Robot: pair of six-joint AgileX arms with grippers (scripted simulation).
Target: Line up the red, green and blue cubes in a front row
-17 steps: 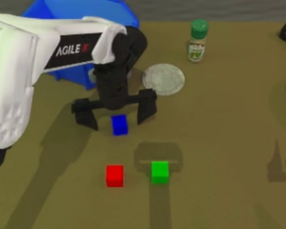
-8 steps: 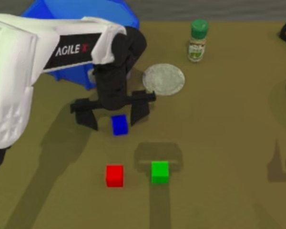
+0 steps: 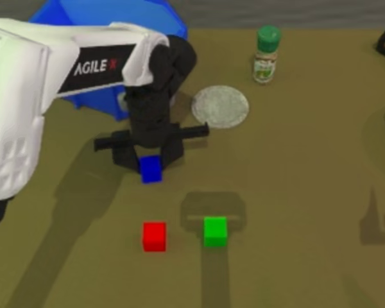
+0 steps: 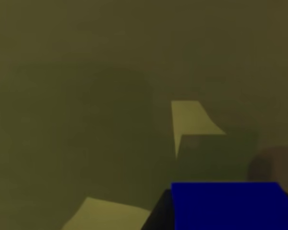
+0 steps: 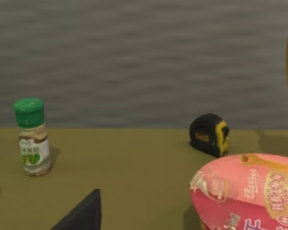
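Olive-brown table (image 3: 308, 192) under hard light, grey wall (image 5: 144, 57) behind.

The top view looks steeply down on the olive table (image 3: 308, 192) from above, tilted enough that a strip of grey wall shows along the upper edge of the frame. The left arm fills its upper left.

The left wrist view sits very close to the tabletop, facing down at it; the blue cube (image 4: 233, 206) fills its lower right corner, the same blue cube (image 3: 151, 169) seen left of centre in the top view.

The right wrist view sits low and looks nearly level across the table to the grey wall. It shares the green-capped spice bottle (image 5: 31, 136) with the top view's upper middle (image 3: 266, 54).
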